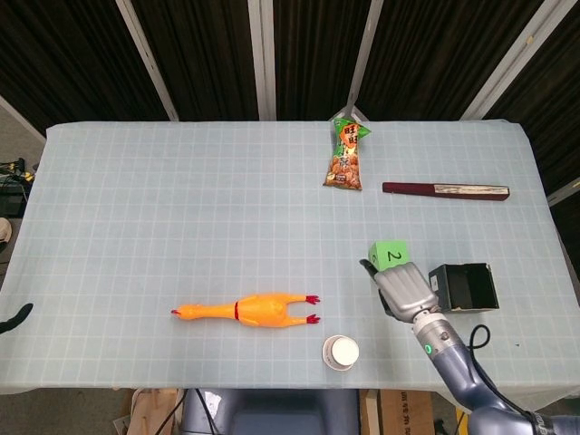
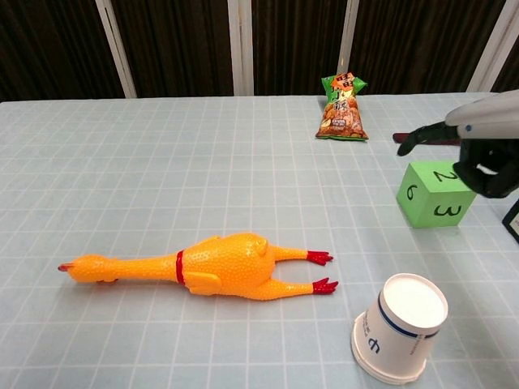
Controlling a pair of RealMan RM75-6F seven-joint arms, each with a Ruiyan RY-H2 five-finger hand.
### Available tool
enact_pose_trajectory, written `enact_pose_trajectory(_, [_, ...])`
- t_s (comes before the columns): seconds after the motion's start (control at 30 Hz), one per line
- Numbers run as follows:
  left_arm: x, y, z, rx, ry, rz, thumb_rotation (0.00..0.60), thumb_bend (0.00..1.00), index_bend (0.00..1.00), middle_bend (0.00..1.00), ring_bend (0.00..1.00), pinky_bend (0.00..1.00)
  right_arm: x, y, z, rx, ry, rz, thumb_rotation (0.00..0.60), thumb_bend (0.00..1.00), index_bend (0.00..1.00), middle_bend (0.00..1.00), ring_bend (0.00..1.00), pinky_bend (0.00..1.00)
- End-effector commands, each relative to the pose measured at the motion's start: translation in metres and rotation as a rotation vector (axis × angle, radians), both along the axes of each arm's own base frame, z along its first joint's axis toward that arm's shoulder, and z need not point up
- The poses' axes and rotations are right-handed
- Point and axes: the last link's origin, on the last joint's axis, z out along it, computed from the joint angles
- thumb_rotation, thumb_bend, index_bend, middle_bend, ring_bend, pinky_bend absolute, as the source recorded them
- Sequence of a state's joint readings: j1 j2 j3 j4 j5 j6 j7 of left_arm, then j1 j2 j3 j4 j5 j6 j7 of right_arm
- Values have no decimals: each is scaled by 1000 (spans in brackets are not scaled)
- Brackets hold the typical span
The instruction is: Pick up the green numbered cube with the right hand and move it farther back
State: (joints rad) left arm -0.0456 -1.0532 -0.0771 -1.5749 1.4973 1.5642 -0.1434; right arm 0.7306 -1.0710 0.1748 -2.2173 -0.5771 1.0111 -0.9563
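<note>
The green numbered cube (image 1: 391, 253) (image 2: 435, 197) stands on the table right of centre, showing a 2 on top. My right hand (image 1: 404, 289) (image 2: 486, 144) hovers just over its near right side. The index finger sticks out to the left and the other fingers hang down beside the cube, with nothing held. In the head view the hand hides the cube's near edge. Only a dark fingertip of my left hand (image 1: 14, 319) shows at the far left edge, so its state cannot be read.
A black open box (image 1: 464, 287) sits just right of the hand. A white paper cup (image 1: 342, 352) and a rubber chicken (image 1: 246, 310) lie near the front. A snack bag (image 1: 346, 154) and a dark flat stick (image 1: 444, 189) lie farther back.
</note>
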Motion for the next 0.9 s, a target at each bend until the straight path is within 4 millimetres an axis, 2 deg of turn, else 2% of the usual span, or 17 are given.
enact_pose_trajectory(0.03, [0,0,0,0,0,0,600,268,0,0,0,12,22,1,-23,88,35,14,600,797,117,833,825,745])
enact_pose_trajectory(0.2, [-1,2,2,4,-4,3,600,268,0,0,0,12,28,-7,-36,100,120,3,600,805,117,833,828,745])
enact_pose_trajectory(0.37, [0,1,2,6,-4,1,600,268,0,0,0,12,33,-12,-40,95,195,-18,600,822,114,833,831,745])
enact_pose_trajectory(0.6, [-1,3,1,3,1,6,600,268,0,0,0,12,37,-19,-38,85,250,-64,600,823,110,833,833,745])
enact_pose_trajectory(0.9, [0,3,0,4,3,8,600,268,0,0,0,12,30,-23,-33,93,290,-106,600,823,110,833,833,745])
